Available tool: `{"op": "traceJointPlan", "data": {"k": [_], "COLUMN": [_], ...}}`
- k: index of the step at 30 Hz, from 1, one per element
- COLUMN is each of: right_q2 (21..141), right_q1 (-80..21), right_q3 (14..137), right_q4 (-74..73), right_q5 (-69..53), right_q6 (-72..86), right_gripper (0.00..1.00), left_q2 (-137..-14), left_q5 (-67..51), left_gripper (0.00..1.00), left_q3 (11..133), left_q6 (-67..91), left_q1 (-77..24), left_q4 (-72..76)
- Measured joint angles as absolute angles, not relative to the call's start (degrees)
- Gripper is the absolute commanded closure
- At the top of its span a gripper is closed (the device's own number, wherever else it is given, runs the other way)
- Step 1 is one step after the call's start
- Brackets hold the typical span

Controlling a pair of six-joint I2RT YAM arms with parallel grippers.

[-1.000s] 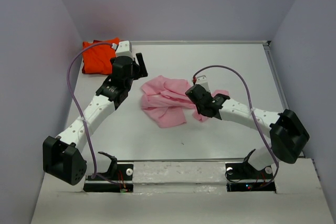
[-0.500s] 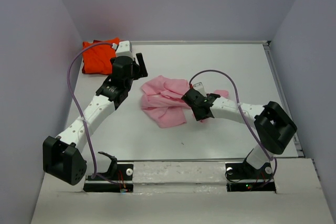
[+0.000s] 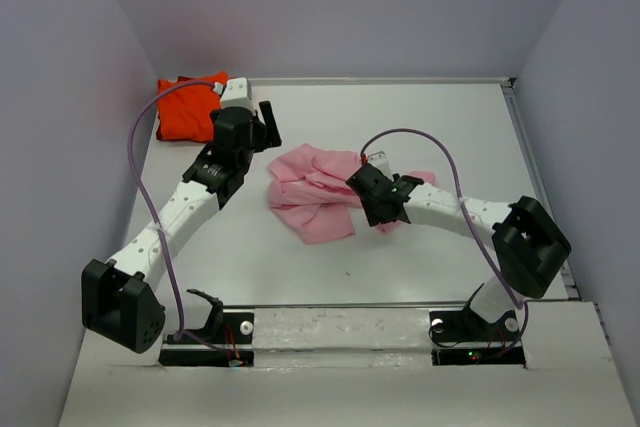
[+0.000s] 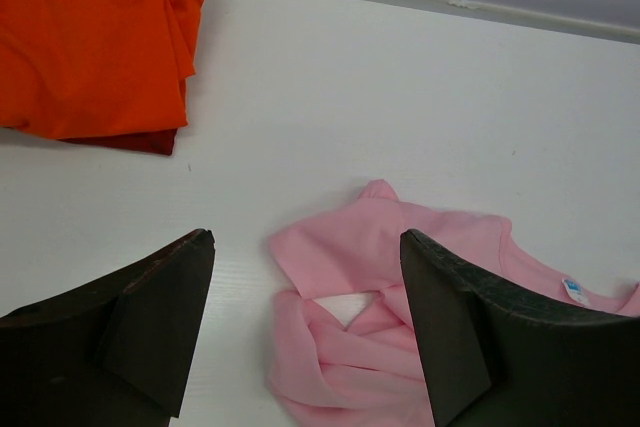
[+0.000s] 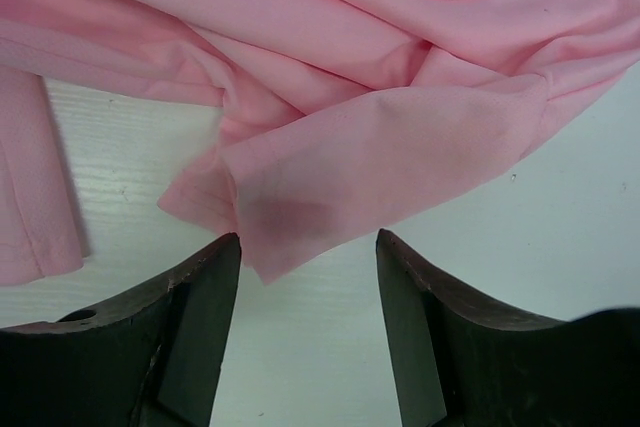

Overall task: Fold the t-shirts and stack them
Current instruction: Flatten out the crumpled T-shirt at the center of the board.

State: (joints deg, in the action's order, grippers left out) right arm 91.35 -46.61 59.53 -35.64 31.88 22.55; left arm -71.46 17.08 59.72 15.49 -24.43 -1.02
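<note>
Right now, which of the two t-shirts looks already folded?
The orange-red t-shirt in the far left corner: it lies as a compact, flat rectangle, while the pink t-shirt is crumpled mid-table.

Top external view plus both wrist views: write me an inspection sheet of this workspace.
Surface: white tabletop, no stains seen.
Job's things: light pink cloth t-shirt crumpled at centre, unfolded; bright orange-red cloth t-shirt folded in the far left corner; apart, not stacked.
Clutter: nothing seen.
Grippers: left gripper open, empty; right gripper open, empty, over a fold of the pink shirt.
Cables: purple cable arching over the left arm, second purple cable over the right.
Surroundings: plain pale walls on three sides.
</note>
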Motion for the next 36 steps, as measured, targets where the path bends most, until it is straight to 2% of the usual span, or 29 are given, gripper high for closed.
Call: {"op": "traceJointPlan", "data": {"k": [16, 27, 36], "right_q2": [100.82, 102.67, 102.67], "right_q1": [-47.72, -47.72, -47.72], "right_q3": [65.63, 65.76, 65.89], "right_q4": [-32.51, -32.67, -32.8], "right_q5": [31.38, 35.48, 36.95], "right_q6": [22.31, 22.28, 22.28], "right_gripper": [0.38, 0.48, 0.47], "left_q2": [-71.46, -71.46, -71.46], "left_q5": [17.08, 17.1, 17.08], "left_gripper": [0.16, 0.16, 0.16], "left_q3": [59.72, 59.72, 59.72], "left_q6": [15.29, 15.09, 15.09], "left_q1": [-24.77, -24.82, -25.06], "left_q4": [-0.62, -0.58, -0.21]}}
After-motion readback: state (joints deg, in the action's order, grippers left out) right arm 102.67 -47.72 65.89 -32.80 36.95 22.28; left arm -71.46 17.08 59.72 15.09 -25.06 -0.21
